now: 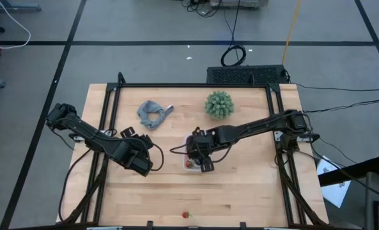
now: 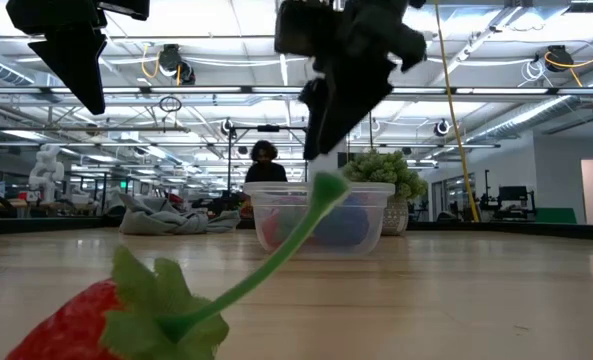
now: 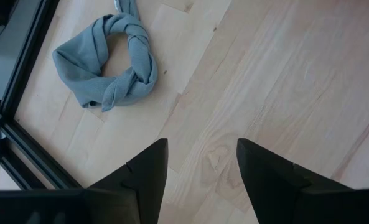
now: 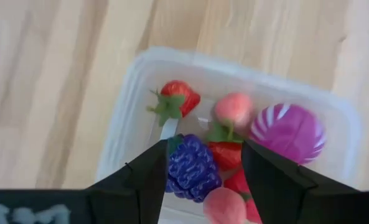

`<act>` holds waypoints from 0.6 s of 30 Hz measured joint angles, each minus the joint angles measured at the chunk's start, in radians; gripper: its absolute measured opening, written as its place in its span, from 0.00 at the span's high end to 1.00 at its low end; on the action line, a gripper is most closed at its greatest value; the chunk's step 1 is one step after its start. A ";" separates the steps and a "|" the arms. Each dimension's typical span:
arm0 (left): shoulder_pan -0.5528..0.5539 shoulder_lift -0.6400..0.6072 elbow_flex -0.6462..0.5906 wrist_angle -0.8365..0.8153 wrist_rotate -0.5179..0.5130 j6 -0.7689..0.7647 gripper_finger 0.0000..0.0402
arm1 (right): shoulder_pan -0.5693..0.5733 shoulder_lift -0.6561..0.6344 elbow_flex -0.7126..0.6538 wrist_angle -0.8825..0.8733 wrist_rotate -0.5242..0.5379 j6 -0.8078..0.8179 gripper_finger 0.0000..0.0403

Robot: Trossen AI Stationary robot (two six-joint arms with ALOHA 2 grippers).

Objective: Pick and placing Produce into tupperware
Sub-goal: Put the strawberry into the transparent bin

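Observation:
The clear tupperware [image 4: 131, 93] stands on the table mid-way across, seen also in the high view [image 1: 190, 165] and the low view [image 2: 321, 215]. Inside lie several produce pieces: a red strawberry [image 4: 175, 98], dark purple grapes [image 4: 190, 168], a magenta striped piece [image 4: 289, 130] and pinkish ones [image 4: 234, 109]. One more strawberry [image 1: 186, 214] lies alone by the table's near edge, close to the low camera [image 2: 76, 325]. My right gripper [image 4: 203, 168] hangs open just above the container [image 1: 201, 160]. My left gripper [image 1: 144, 165] waits open over bare wood [image 3: 200, 165], left of the container.
A grey knotted cloth [image 1: 154, 114] lies toward the far left [image 3: 106, 62]. A round spiky green plant [image 1: 219, 104] stands at the far side, behind the container. A black frame rail [image 1: 106, 128] runs along the table's sides. Bare wood spreads between the container and the near strawberry.

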 joint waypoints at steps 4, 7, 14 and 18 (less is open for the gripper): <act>0.000 0.000 0.000 0.001 0.000 0.006 0.51 | 0.004 -0.058 0.019 -0.012 0.011 -0.027 0.52; 0.000 0.000 0.000 0.004 0.000 0.012 0.51 | 0.017 -0.126 0.020 -0.020 0.068 -0.028 0.52; 0.000 0.000 0.000 0.143 0.000 0.019 0.51 | 0.075 -0.309 0.021 -0.192 0.136 0.132 0.52; -0.004 0.000 0.000 0.324 0.006 0.073 0.51 | 0.121 -0.387 0.021 -0.275 0.136 0.267 0.52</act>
